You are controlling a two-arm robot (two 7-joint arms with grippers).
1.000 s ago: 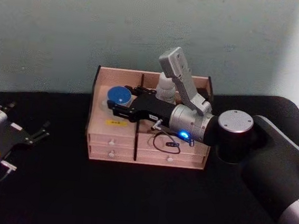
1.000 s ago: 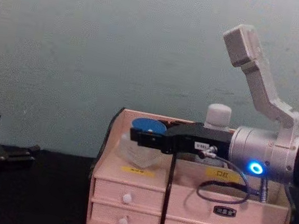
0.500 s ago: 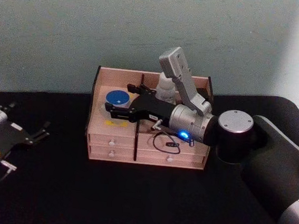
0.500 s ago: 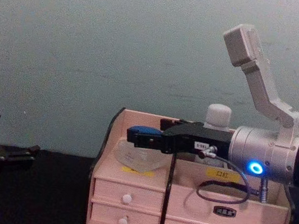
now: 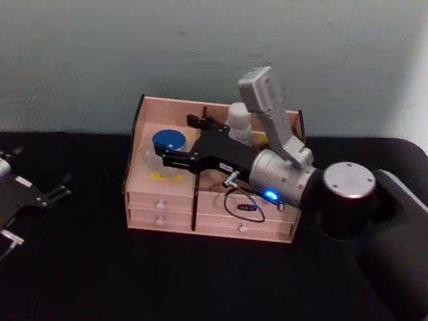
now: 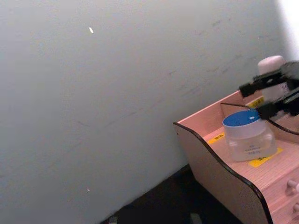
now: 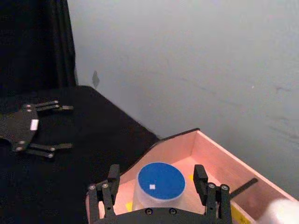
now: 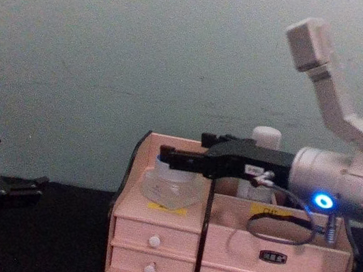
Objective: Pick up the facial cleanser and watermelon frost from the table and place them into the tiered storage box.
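The watermelon frost (image 5: 168, 142) is down on the upper shelf of the tiered storage box (image 5: 165, 198), left compartment, sitting on the yellow label there. The facial cleanser (image 8: 265, 144) stands behind it in the right rear compartment, white cap poking up above the wall. Both items look home, so this reads as the release at the end of the second placement.

Here's the danger: the right gripper (image 7: 159, 196) has its fingers either side of the blue lid. If the arm draws back off-line or lifts at a slant, a finger could catch the lid's rim and drag or tip the jar off its shelf. The dark centre divider of the box sits close under the gripper body too, and the white bottle is just beside the arm, so a sideways swing on the way out could knock the cleanser over or shove the whole organiser along the black table (image 5: 187, 279).

Now the gripper itself: the right wrist view shows its fingers (image 7: 112, 175) spread wider than the lid, a sliver of daylight on each side, so it's open and gripping nothing, the jar resting on its own. The left gripper (image 5: 32, 196) is held still above the table, well apart from the box, fingers splayed open and empty.
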